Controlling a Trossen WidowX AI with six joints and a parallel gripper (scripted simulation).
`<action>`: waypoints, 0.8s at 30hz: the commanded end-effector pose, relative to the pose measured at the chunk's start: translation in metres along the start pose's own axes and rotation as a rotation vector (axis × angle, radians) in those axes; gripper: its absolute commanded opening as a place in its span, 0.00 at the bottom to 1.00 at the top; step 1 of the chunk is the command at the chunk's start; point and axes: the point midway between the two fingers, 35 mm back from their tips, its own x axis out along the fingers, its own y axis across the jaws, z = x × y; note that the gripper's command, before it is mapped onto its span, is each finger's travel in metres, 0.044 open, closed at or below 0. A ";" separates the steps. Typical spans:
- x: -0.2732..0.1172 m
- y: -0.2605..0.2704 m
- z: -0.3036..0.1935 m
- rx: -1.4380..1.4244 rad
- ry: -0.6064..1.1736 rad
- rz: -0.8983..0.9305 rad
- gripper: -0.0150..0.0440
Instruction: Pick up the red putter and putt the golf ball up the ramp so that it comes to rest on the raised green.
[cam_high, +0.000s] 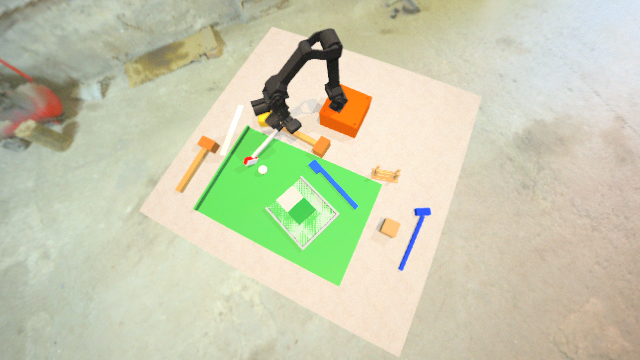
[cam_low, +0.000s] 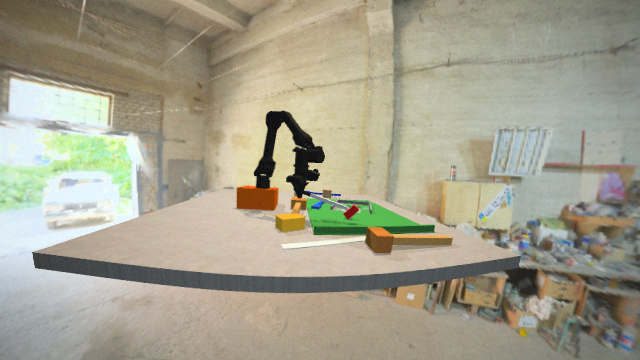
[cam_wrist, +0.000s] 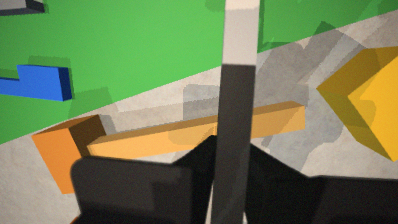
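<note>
Top overhead; ext. low side; wrist close.
</note>
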 end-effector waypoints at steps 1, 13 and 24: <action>0.009 0.001 -0.002 0.003 0.004 0.001 0.25; 0.009 0.000 -0.001 0.000 0.002 0.001 0.25; 0.012 -0.022 -0.001 0.002 0.003 -0.001 0.25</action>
